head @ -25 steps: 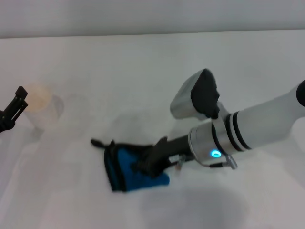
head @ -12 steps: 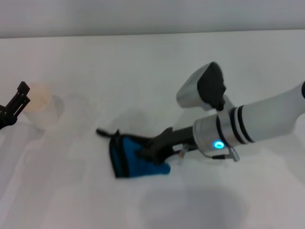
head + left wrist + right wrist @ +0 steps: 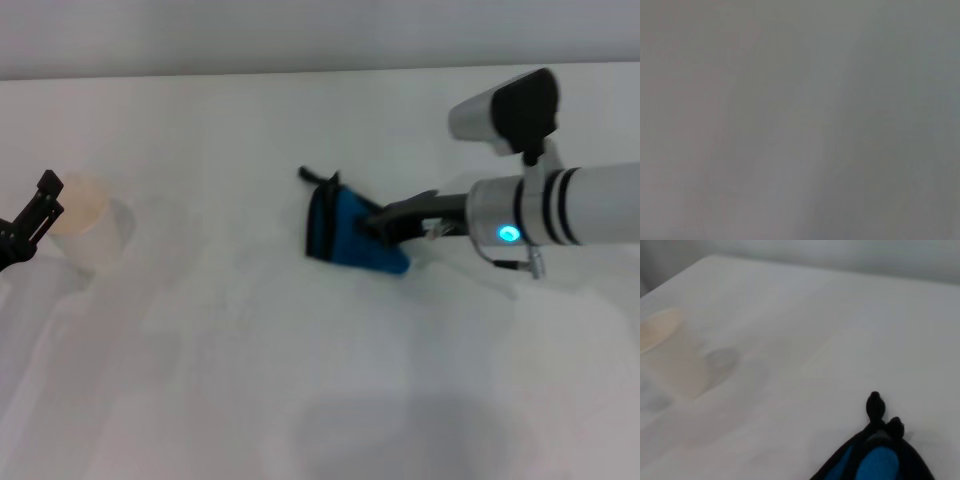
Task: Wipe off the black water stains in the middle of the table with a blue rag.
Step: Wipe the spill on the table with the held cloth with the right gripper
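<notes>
The blue rag (image 3: pixel 342 236) with black edging is bunched up on the white table (image 3: pixel 240 390), right of centre. My right gripper (image 3: pixel 374 226) reaches in from the right and is shut on the rag's right side. The right wrist view shows the rag's far corner (image 3: pixel 877 460) with its black tip. The black water stains show in no view. My left gripper (image 3: pixel 32 222) is parked at the far left edge. Nothing but blank grey fills the left wrist view.
A whitish cup (image 3: pixel 88 228) stands at the far left beside the left gripper, also visible in the right wrist view as the cup (image 3: pixel 667 357). The table's far edge (image 3: pixel 320 72) runs along the back.
My right gripper has carried the rag from the near centre-left of the table up and to the right, away from me. The left gripper has stayed in place.
</notes>
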